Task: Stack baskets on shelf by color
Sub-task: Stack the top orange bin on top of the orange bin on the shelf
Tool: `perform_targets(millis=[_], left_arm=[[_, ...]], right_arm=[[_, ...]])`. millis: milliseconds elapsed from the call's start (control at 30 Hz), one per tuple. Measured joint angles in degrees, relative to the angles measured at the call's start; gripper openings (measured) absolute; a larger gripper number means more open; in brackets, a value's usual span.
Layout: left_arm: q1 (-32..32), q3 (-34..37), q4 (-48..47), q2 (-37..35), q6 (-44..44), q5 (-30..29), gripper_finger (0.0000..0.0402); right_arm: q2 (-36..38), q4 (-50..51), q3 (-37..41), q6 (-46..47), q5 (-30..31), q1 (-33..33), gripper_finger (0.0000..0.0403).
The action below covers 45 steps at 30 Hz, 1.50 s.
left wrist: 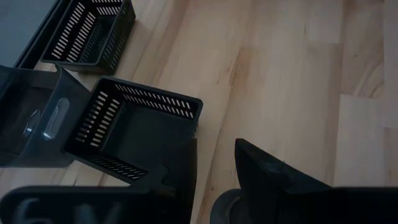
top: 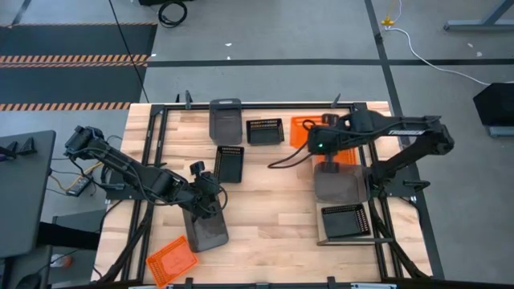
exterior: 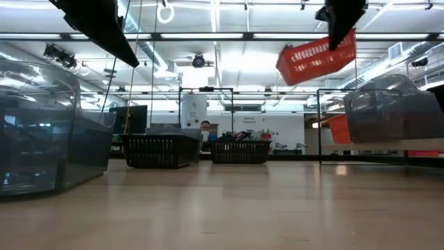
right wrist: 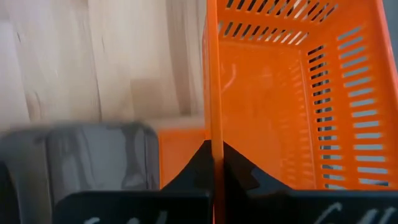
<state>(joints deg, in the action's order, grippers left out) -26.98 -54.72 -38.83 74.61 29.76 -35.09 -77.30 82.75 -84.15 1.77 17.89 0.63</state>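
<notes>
My right gripper (top: 328, 148) is shut on an orange basket (exterior: 316, 61) and holds it high over the table's far right part. Below it, a grey basket (top: 339, 185) and a black basket (top: 345, 221) sit on the shelf (exterior: 416, 144), with a second orange basket (exterior: 338, 128) behind the grey one. My left gripper (top: 210, 186) hangs open over the near left, above another grey basket (top: 207, 229) that rests on the table. It has nothing between its fingers (left wrist: 267, 174). My right gripper pinches one side wall (right wrist: 211, 118) of the orange basket at its rim, one finger inside the basket and one outside. The fingers come steeply from above. The basket is lifted clear and hangs tilted, the end away from the fingers (exterior: 284, 66) lower.
Two black baskets (top: 230, 163) (top: 265, 130) and a grey basket (top: 226, 120) stand on the table's far middle. A further orange basket (top: 171, 261) lies at the near left corner. Bare wood shows in the table's middle (top: 273, 209).
</notes>
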Motion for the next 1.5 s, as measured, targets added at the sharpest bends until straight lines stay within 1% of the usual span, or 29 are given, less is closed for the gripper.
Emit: perform_targets(millis=[100, 333, 467, 700, 900, 1033, 1267, 1500], left_arm=[[0.0, 0.0, 0.0, 0.0, 0.0, 0.0, 0.0117], [0.0, 0.0, 0.0, 0.0, 0.0, 0.0, 0.0117], [0.0, 0.0, 0.0, 0.0, 0.0, 0.0, 0.0117], [0.0, 0.0, 0.0, 0.0, 0.0, 0.0, 0.0117], [0.0, 0.0, 0.1, 0.0, 0.0, 0.0, 0.0117], [0.0, 0.0, 0.1, 0.0, 0.1, 0.0, 0.0117], [0.0, 0.0, 0.1, 0.0, 0.1, 0.0, 0.0117], [0.0, 0.0, 0.1, 0.0, 0.1, 0.0, 0.0117]], right_arm=[[0.9, 3.2, 0.0, 0.2, -0.5, -1.0, 0.0010], [1.8, 7.3, 0.0, 0.2, -2.6, -2.5, 0.0010], [2.4, 7.2, 1.8, 0.1, -3.6, -3.2, 0.0010], [5.2, 6.8, 9.5, -0.1, -3.8, -4.9, 0.0011], [7.9, 3.5, 14.7, -0.1, -4.2, -5.3, 0.0011], [9.9, 3.6, 16.6, 0.9, -7.4, -5.3, 0.0011], [13.2, 3.0, 17.9, 3.3, -7.5, -4.5, 0.0012], [15.0, 2.8, 21.4, 4.1, -7.7, -4.0, 0.0012]])
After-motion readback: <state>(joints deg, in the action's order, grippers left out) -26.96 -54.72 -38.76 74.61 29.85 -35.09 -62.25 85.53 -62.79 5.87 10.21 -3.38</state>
